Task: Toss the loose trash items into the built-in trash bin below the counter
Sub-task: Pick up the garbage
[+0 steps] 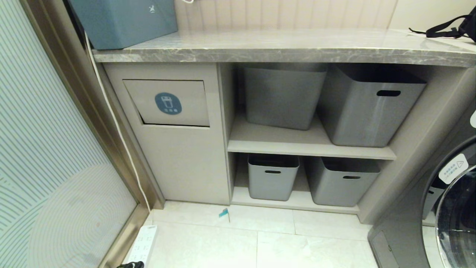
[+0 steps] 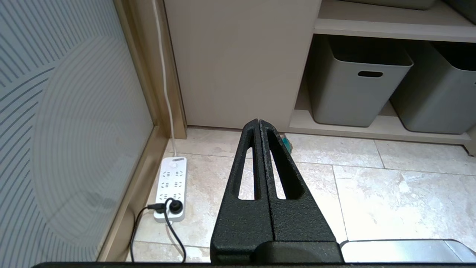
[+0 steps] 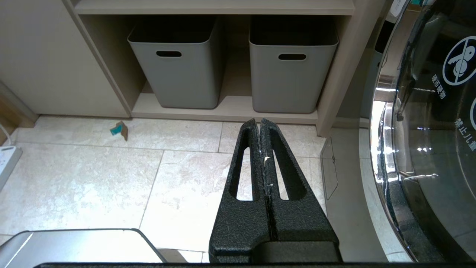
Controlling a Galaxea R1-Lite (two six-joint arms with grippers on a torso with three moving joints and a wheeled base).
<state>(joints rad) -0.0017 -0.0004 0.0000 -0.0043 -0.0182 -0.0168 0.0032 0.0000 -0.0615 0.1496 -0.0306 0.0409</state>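
Note:
One loose trash item, a small tan cardboard scrap with turquoise paper, lies on the floor tiles just in front of the cabinet base. The right wrist view shows that scrap off to the side; in the left wrist view the scrap peeks from behind a finger. The built-in trash bin is a beige tilting flap with a round blue sticker, set under the grey marble counter. My left gripper and right gripper both hover shut and empty above the floor. Neither arm appears in the head view.
Several grey tubs fill the open shelves right of the bin. A blue-teal box and a black strap sit on the counter. A white power strip with cables lies by the glass door; a washing machine stands at right.

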